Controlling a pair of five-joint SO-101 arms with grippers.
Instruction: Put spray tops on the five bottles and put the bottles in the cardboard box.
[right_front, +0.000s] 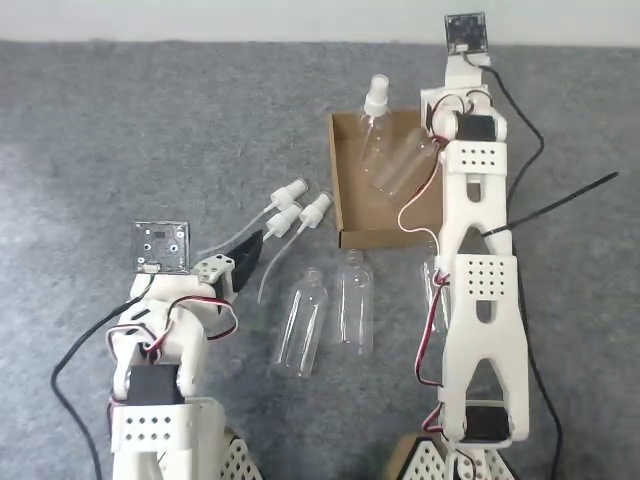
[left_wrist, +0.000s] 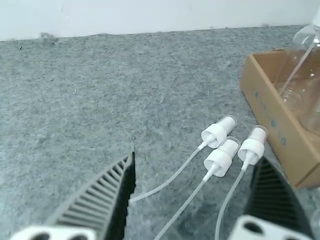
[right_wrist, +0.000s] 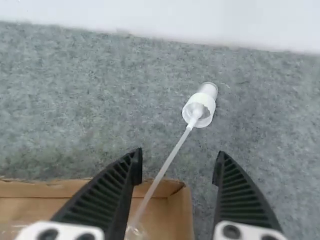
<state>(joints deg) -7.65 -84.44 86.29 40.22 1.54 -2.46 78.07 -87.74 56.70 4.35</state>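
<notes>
- On fuzzy grey carpet (right_front: 150, 130), three white spray tops (left_wrist: 222, 155) with thin tubes lie before the left gripper (left_wrist: 195, 165), spread wide.
- Right gripper (right_wrist: 179, 155) gapes over the cardboard box (right_front: 337, 180); two clear bottles (right_front: 300, 325) lie near it.

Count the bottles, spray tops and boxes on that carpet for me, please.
Bottles: 5, two in the box, three on the carpet. A clear shape behind the right arm is the fifth.
Spray tops: 5, four loose, one on a boxed bottle.
Box: 1
Total: 11
</notes>
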